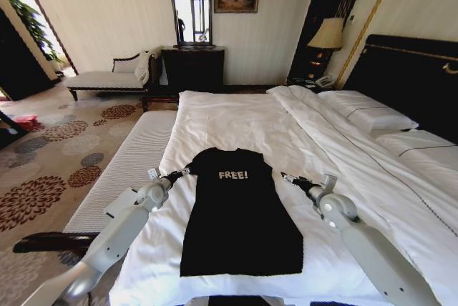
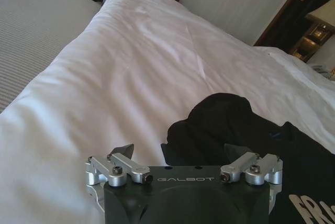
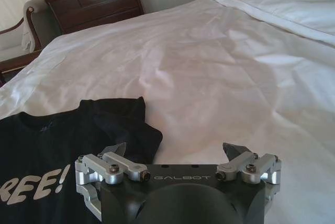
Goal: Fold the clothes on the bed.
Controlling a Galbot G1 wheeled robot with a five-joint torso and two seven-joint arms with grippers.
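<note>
Left gripper (image 2: 179,156) and right gripper (image 3: 174,153): jaws spread, holding nothing, poised at the bunched sleeves of the T-shirt (image 1: 238,216).
T-shirt flat, print up, near foot of bed (image 1: 236,116). Risk: pinching the duvet (image 2: 120,77) along with a sleeve, or uneven pull skewing the fold. Fingertips visible beyond gripper bodies; hem fully visible.

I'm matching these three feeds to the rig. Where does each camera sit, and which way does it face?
Head: up on the robot, looking down the bed at the T-shirt; both arms show.
Left wrist: on the left arm, looking over the open left gripper at one sleeve.
Right wrist: on the right arm, over the open right gripper, at the other sleeve.
All share the T-shirt's lettering.
</note>
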